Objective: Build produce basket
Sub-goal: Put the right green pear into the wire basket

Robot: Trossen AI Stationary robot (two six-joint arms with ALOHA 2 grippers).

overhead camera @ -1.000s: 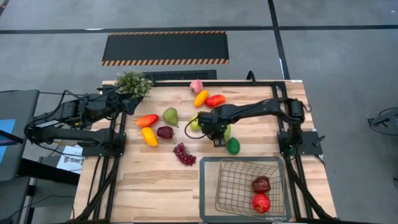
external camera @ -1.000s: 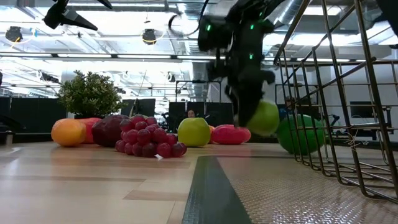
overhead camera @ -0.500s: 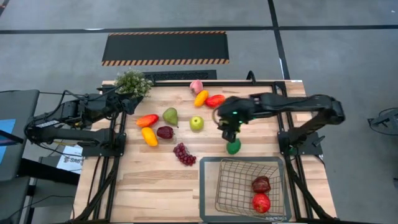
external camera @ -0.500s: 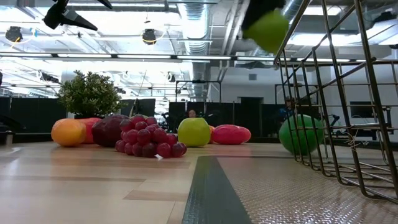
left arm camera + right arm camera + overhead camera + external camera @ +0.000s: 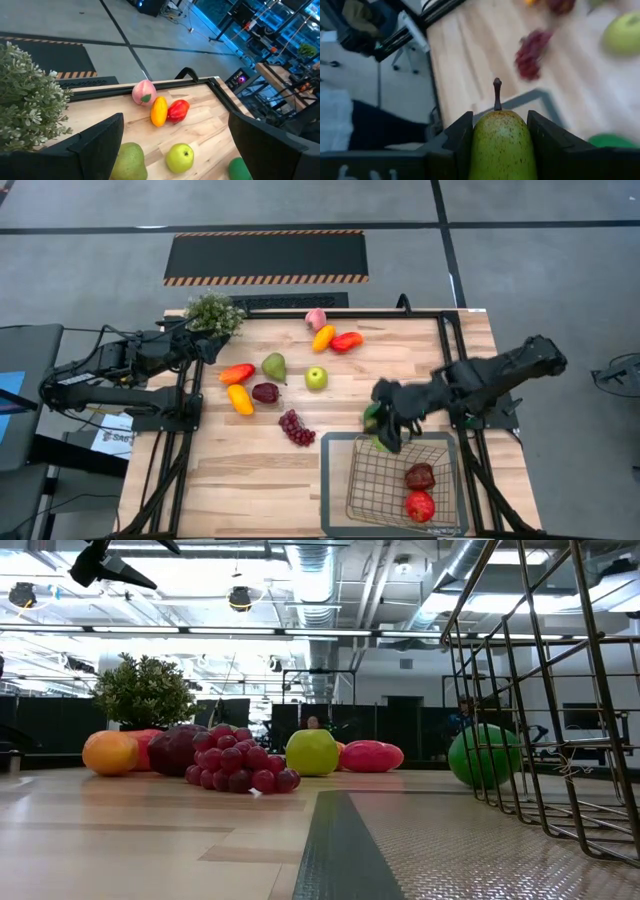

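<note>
My right gripper (image 5: 386, 432) is shut on a green pear (image 5: 502, 145) and hangs over the far left corner of the wire basket (image 5: 335, 480). A red apple (image 5: 420, 506) and a dark red fruit (image 5: 420, 476) lie in the basket. On the table lie a lime (image 5: 483, 755), purple grapes (image 5: 296, 427), a green apple (image 5: 316, 378), a second pear (image 5: 274, 366), peppers (image 5: 238, 374) and a peach (image 5: 316, 318). My left gripper (image 5: 175, 150) is open and empty at the far left, beside the potted plant (image 5: 212, 313). My right gripper pinches the pear's wide body (image 5: 479, 146) between its two fingers (image 5: 455, 142), one on each side. The pear's stem (image 5: 496, 92) points away from the wrist, along the fingers. The pear is lifted clear of the table.
The lime lies just beyond the basket's far left corner, partly under my right gripper. The basket's left half holds nothing. A bare strip of table lies between the grapes and the near edge. The black frame rails run along the table's left and right sides.
My right gripper has risen from the table's middle with the green pear and gone toward the near right, to the basket's far left corner. The pear, just above the table a second ago, is now lifted out of the low view.
</note>
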